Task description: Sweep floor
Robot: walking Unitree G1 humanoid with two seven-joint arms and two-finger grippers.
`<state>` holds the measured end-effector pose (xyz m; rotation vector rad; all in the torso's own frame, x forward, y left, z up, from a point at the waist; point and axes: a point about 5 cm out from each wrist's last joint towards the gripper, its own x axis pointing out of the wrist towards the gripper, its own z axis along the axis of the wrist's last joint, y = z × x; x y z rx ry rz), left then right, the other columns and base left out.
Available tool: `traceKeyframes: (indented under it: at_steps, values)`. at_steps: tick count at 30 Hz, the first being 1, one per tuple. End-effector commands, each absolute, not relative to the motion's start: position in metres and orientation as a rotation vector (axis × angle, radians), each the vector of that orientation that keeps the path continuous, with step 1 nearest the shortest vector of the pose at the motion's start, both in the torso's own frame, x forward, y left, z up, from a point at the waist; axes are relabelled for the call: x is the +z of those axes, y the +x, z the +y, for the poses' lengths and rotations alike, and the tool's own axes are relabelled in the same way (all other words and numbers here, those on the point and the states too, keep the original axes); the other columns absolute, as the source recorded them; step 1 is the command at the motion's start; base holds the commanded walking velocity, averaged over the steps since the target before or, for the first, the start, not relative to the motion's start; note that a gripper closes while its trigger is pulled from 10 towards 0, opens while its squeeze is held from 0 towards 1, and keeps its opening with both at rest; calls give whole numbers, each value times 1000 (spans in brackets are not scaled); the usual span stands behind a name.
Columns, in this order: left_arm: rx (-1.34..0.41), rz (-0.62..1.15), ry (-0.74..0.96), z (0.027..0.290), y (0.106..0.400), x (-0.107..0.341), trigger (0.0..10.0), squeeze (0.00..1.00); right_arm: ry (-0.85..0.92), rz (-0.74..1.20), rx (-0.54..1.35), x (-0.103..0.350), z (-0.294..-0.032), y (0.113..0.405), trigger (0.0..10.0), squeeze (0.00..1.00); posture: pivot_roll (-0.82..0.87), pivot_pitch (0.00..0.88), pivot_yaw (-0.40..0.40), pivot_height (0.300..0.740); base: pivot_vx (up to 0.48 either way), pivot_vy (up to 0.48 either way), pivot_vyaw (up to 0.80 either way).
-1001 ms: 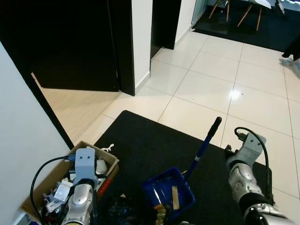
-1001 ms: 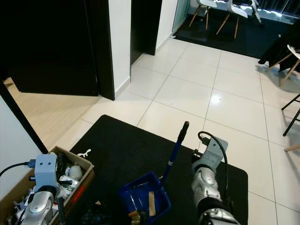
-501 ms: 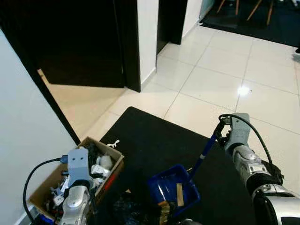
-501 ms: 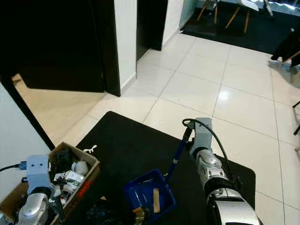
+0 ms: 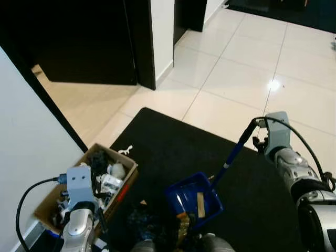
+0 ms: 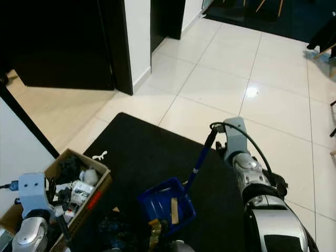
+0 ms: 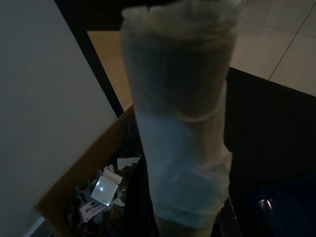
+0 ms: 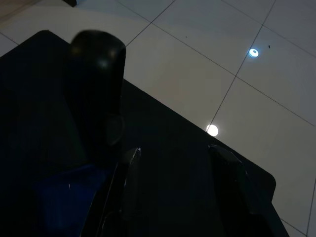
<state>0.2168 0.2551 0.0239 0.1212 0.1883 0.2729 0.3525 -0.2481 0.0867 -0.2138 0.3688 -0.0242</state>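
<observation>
A blue dustpan (image 5: 193, 201) stands on the black mat, holding a wood-coloured scrap. Its blue handle (image 5: 231, 157) slants up to a black grip (image 5: 251, 127). My right gripper (image 8: 175, 150) is level with that grip and just beside it. It is open, and the grip (image 8: 96, 84) lies outside one finger (image 8: 129, 177), not between the two. My left arm (image 5: 77, 220) is low at the left. The left gripper (image 7: 190, 217) is shut on a pale wrapped handle (image 7: 180, 113) that runs up the left wrist view. A dark heap (image 5: 149, 228) lies in front of the dustpan.
An open cardboard box (image 5: 52, 202) full of clutter sits against the white wall (image 5: 26, 147) by my left arm. The black mat (image 5: 173, 149) lies on white tiles (image 5: 236, 79). A dark doorway (image 5: 79, 42) opens at the far left, and chair legs (image 6: 332, 131) stand at the right edge.
My right arm has moved a short way, level, to beside the top of the dustpan handle. The head camera has shifted. The left arm has stayed low.
</observation>
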Motion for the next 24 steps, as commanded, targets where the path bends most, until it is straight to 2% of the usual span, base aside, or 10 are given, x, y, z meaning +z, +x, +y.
traceKeyframes:
  at_steps: [1, 12, 24]
  values:
    - [298, 285, 155, 267, 200, 13, 10000, 0, -218, 390, -2, 88, -250, 354, 10000, 0, 314, 200, -24, 740, 0, 0, 0]
    - [334, 300, 185, 279, 180, 23, 10000, 0, -250, 410, 141, 94, -235, 361, 10000, 0, 363, 237, -27, 740, 0, 0, 0]
    - [335, 312, 178, 272, 174, 24, 10000, 0, -320, 411, 221, 108, -229, 370, 10000, 0, 368, 248, -39, 740, 0, 0, 0]
